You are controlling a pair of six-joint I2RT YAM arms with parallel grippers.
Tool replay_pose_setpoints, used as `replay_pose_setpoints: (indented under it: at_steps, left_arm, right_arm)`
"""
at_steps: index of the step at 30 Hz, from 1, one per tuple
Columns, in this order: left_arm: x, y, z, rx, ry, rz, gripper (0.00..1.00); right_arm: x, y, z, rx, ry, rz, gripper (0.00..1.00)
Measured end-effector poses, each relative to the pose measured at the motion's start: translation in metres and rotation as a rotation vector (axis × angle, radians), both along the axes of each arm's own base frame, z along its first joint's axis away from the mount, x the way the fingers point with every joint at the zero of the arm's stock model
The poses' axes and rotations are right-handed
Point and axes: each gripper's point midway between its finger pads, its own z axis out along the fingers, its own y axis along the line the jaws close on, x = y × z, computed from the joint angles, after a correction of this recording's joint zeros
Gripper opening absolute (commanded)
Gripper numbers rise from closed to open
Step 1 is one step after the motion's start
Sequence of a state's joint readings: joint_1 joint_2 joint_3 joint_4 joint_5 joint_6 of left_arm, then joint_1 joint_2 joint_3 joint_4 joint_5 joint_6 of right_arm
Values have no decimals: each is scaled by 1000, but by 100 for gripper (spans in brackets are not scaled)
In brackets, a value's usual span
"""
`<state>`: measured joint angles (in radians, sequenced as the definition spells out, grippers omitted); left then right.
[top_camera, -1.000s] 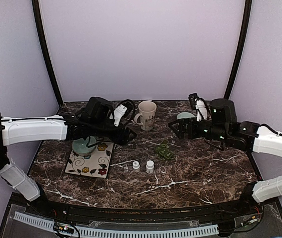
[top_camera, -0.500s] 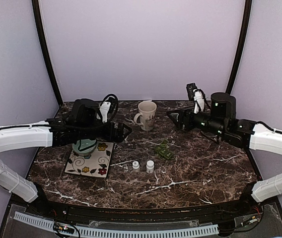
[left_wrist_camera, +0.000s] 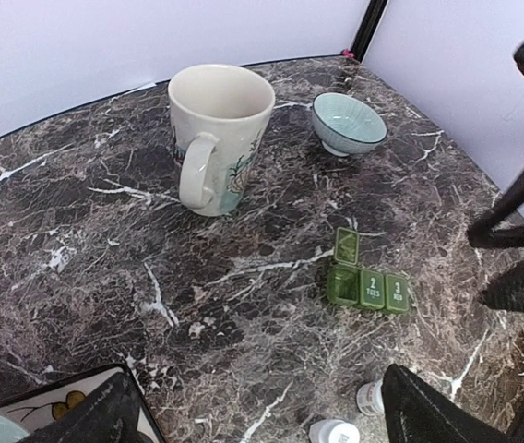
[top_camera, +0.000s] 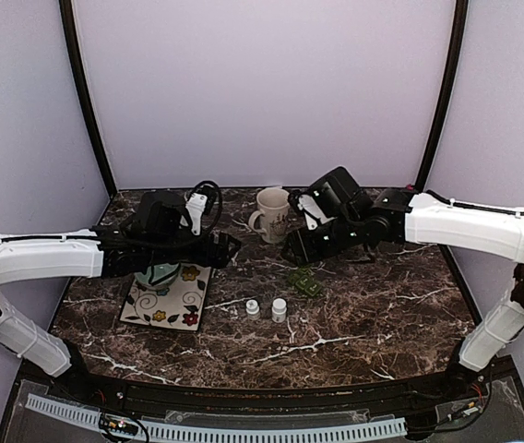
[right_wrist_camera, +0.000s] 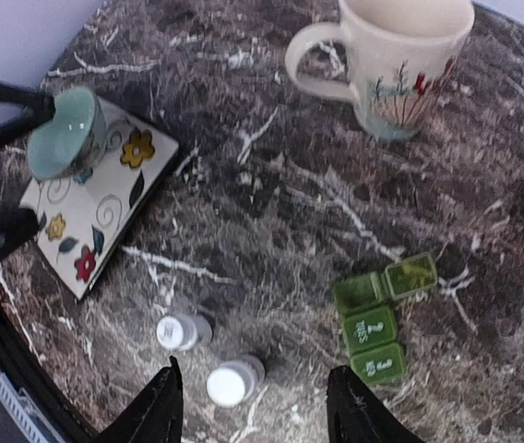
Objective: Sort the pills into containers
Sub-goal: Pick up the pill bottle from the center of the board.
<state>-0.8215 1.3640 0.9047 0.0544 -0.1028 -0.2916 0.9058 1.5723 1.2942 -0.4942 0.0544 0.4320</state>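
The containers are a dark green three-compartment pill box (top_camera: 304,281) (left_wrist_camera: 369,286) (right_wrist_camera: 373,325) lying mid-table, one end lid flipped open and the other two shut. No pills are in view. Two small white capped bottles (top_camera: 253,308) (top_camera: 279,309) (right_wrist_camera: 232,380) stand in front of the box. My left gripper (top_camera: 230,245) (left_wrist_camera: 257,420) hovers open left of the box, nothing between its fingers. My right gripper (top_camera: 291,251) (right_wrist_camera: 257,411) hangs open above the table just behind the box, with a white bottle below its fingers, untouched.
A cream mug (top_camera: 272,214) (left_wrist_camera: 220,138) stands behind the box. A flowered square plate (top_camera: 168,297) (right_wrist_camera: 96,208) with a teal cup (top_camera: 156,271) (right_wrist_camera: 64,134) on it lies at the left. A pale bowl (left_wrist_camera: 348,122) sits at the back right.
The right arm has swung from the back right to over the table's middle, near the pill box, its jaws narrowing. The left gripper drew back left and opened wider.
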Motion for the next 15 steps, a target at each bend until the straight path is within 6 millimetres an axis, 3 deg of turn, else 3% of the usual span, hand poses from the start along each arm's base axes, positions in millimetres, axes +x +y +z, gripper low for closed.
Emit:
replay_pose_setpoints:
  at_steps: [7, 15]
  left_arm:
    - [14, -4, -17, 66, 14, 49, 93]
    - [21, -4, -12, 97, 1, 75, 92]
  right_arm:
    - [-34, -15, -31, -97, 161, 37, 52]
    - [-57, 3, -72, -185, 282, 124, 54]
